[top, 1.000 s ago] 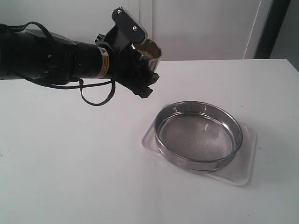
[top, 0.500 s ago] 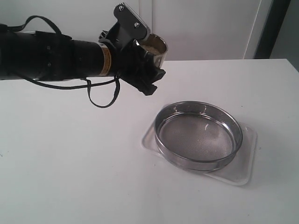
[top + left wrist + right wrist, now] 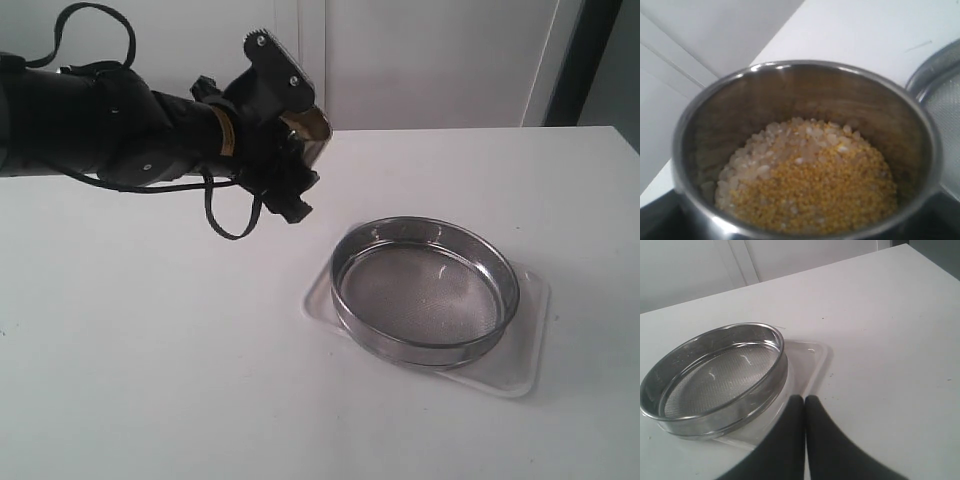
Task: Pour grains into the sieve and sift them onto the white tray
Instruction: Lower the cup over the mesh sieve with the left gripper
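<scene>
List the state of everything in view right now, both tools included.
left tool, shut on the steel cup, held up to the left of the sieve.
steel cup, gripped, partly filled.
grains, in the cup; none in the sieve.
sieve, mesh empty, sitting on the white tray.
white tray, under the sieve, no grains visible on it.
right tool, shut, empty.

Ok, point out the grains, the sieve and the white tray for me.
grains (image 3: 810, 185): left wrist view, centre of the heap.
sieve (image 3: 425, 292): exterior view, bare mesh bottom.
white tray (image 3: 521, 362): exterior view, bare corner beside the sieve.
</scene>
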### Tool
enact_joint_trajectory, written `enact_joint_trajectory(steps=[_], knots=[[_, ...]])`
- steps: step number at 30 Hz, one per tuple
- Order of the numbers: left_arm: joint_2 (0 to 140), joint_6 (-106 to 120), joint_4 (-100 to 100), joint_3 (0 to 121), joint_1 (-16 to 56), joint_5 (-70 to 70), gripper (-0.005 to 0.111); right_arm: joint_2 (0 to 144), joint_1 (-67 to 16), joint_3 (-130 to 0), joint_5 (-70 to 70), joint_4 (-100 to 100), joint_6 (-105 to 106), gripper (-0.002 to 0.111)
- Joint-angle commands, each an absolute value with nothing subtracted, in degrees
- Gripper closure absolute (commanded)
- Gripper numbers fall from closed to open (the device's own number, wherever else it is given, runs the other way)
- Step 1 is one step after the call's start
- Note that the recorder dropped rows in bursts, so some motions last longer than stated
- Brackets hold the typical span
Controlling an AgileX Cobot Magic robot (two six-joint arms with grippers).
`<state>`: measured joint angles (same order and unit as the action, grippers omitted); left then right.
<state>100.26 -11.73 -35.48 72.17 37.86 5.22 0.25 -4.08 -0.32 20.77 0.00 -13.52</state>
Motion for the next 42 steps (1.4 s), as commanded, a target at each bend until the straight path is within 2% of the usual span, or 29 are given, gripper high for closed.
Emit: enact_joint_trajectory(steps=[1, 9, 17, 42], knots=[[99.3, 2.0, -27.0, 72.6, 39.5, 1.7, 0.107, 0.0, -4.0, 0.0, 20.0, 0.0, -13.5, 0.108], [99.3, 2.3, -27.0, 72.6, 39.5, 0.4, 0.107, 0.0, -4.0, 0.0, 20.0, 0.0, -13.5, 0.108], [99.4, 9.6, -27.4, 74.0, 42.0, -9.8, 0.107, 0.0, -4.0, 0.0, 20.0, 0.0, -13.5, 0.108], [108.1, 18.5, -27.1, 84.5, 45.8, -13.5, 0.107, 0.0, -4.0, 0.0, 20.0, 0.0, -13.5, 0.108]])
